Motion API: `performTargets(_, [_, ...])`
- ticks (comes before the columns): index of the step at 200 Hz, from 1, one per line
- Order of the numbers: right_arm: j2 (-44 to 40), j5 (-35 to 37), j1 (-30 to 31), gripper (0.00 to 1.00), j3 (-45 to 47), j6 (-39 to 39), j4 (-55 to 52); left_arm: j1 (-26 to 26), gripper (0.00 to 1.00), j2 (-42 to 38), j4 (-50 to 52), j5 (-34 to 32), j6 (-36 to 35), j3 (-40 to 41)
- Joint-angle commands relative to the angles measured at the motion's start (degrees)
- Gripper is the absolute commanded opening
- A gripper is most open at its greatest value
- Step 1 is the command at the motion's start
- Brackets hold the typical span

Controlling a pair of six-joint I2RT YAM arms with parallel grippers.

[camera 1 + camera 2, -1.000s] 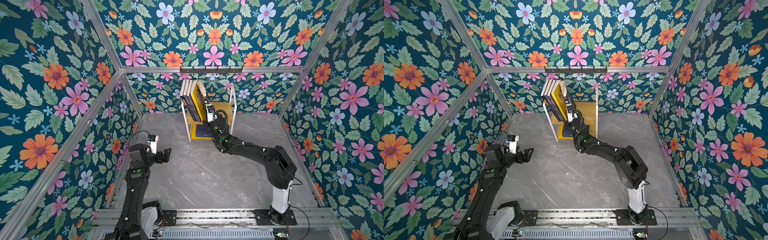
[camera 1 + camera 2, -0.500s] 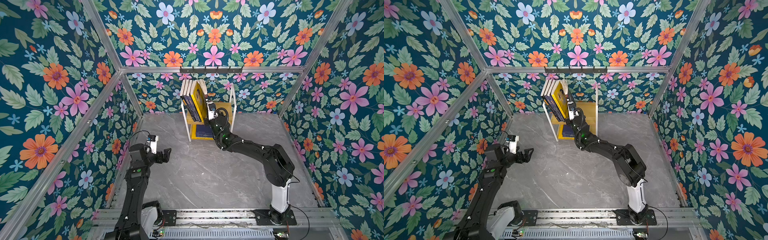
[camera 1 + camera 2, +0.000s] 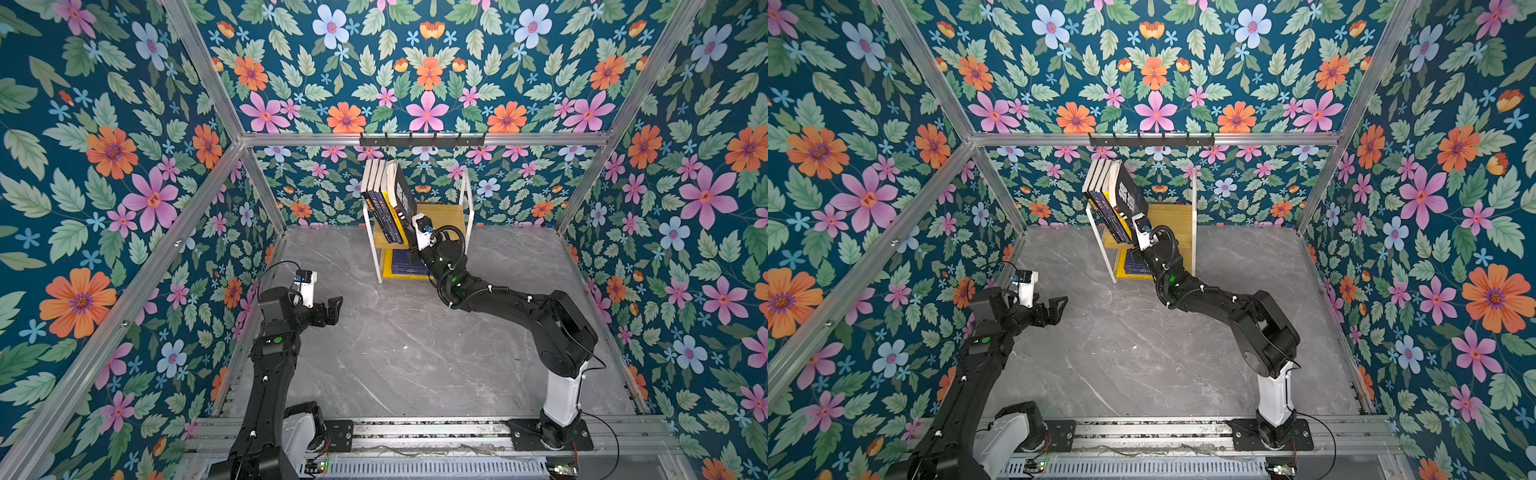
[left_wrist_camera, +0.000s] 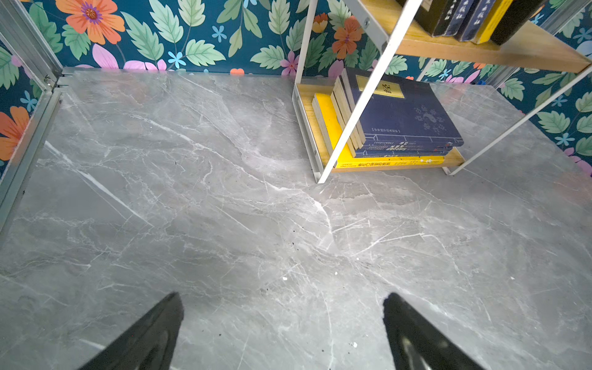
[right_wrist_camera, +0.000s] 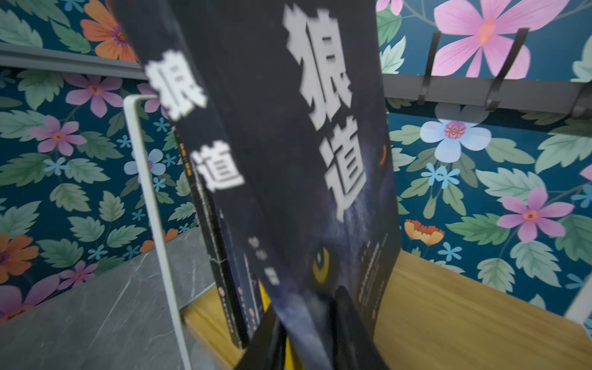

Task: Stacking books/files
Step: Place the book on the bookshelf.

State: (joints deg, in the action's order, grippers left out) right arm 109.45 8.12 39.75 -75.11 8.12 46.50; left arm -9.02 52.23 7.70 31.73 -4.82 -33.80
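Near left: left fingers splayed wide above the bench, grasping nothing, well apart from the books. No book loose on the grey marble in both top views, nor in the left wrist view.

Farther, right of centre: right arm stretched to the shelf by the far wall, right fingers set either side of the bottom edge of a black book. Nearly closed on it; cannot tell, through the blur, whether still clenched or starting to slacken.

On the lower board: a flat pile, navy on top, yellow at the bottom, fairly square and apparently finished. On the upper board: a standing row against the left post, dark and navy spines, then a yellow one, then the black book at the right end, tilted left and leaning on its yellow neighbour, foot on or just above the wood.

Looks nearly done: every visible book on the shelf. Leaves, by this reading, only letting go of the black book, checking that the row stands unsupported, and pulling the right arm clear. Risks a slide to the right, with much of the upper board open beside the row.
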Motion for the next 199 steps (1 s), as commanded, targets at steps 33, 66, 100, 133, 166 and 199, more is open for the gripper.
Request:
performTargets(33, [-1.08,-5.53,-0.83,0.31,-0.05,-1.44,-2.5,-0.48,1.0,-0.4,-0.58,0.28,-0.06,0.12])
performTargets(66, [-1.54,-6.01,-1.2,0.3,-1.1,-2.14,-3.41,-0.63,1.0,-0.24,-0.16,0.39,-0.01,-0.3])
performTargets(100, [-0.92,-6.55,-1.41,0.28,-3.27,-2.03,-5.79,-0.73,1.0,-0.38,0.01,0.57,-0.01,-0.1])
performTargets(133, [-1.36,-7.94,-1.54,0.28,-3.99,-2.72,-5.94,-0.73,1.0,-0.61,-0.42,0.47,0.02,0.23])
performTargets(166, [-2.56,-9.48,-1.51,0.32,-3.07,-3.07,-7.16,-0.74,1.0,-0.44,-0.27,0.35,0.0,-0.15])
performTargets(199, [-7.43,-4.71,-1.51,0.37,-0.22,-1.7,-11.66,-0.74,1.0,-0.42,-0.08,0.38,0.03,0.0])
